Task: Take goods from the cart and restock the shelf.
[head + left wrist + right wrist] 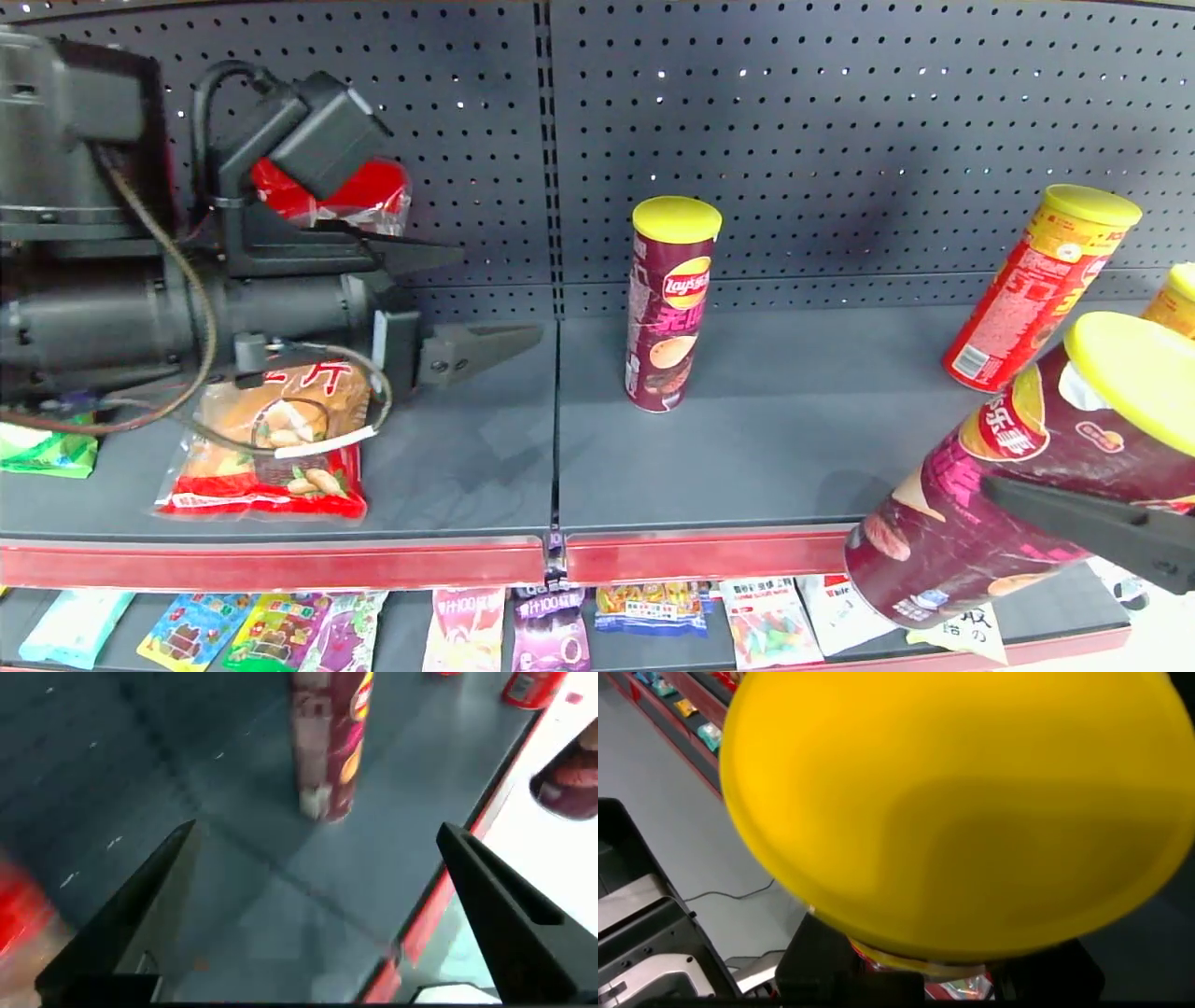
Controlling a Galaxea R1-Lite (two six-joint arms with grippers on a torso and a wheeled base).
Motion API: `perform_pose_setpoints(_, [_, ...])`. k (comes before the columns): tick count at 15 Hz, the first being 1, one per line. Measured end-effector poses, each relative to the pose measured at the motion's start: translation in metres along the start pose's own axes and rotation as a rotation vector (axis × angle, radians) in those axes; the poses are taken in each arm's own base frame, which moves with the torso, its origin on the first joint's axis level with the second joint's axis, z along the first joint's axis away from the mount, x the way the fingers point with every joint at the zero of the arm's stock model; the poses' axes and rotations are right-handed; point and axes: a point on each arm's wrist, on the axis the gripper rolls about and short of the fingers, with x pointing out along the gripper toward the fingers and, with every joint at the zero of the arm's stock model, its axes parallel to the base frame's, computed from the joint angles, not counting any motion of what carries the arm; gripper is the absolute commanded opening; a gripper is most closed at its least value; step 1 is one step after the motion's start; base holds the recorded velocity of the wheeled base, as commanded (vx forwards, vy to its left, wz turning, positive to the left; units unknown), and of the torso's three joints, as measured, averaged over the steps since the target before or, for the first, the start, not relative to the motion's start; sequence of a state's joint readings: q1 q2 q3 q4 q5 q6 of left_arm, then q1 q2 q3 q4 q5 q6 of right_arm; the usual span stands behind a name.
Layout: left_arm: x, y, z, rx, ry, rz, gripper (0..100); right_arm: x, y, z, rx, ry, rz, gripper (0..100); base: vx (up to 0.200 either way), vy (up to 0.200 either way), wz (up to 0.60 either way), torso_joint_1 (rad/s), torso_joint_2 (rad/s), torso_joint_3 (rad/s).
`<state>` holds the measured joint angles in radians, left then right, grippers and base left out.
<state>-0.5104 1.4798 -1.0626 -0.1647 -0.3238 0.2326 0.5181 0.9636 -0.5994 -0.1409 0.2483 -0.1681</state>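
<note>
A maroon chips can [667, 308] with a yellow lid stands upright mid-shelf, also seen as the can [327, 747] ahead of my left gripper. My left gripper [485, 299] hovers over the left part of the shelf, open and empty, its fingers [121, 924] spread wide. At the lower right, my right gripper [1027, 467] is shut on a second maroon can [990, 485], held tilted in front of the shelf's front edge. That can's yellow lid [952, 812] faces the right wrist camera. One black finger [1092, 527] lies across the can's side.
A red can [1036, 289] leans at the shelf's right, another can [1178, 299] beside it. A nut snack bag [271, 448], a red bag [364, 196] and a green packet [47, 453] lie at the left. The shelf has a red front rail [280, 565]. Snack packets [560, 625] fill the lower shelf.
</note>
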Motion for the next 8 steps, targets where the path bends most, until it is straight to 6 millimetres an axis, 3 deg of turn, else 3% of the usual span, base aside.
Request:
perform_pose_setpoints(4, [0.051,0.005,0.007,0.012,0.006,-0.044,100,0.000,-0.001,-0.001,0.004,0.005,-0.013,0,0.000,0.000,0.00,0.000,0.00,0.000])
perform_pose_setpoints(8, [0.090,0.005,0.012,0.023,-0.002,-0.070,100,-0.001,-0.002,-0.002,0.005,0.006,-0.020,0,0.000,0.000,0.00,0.000,0.00,0.000])
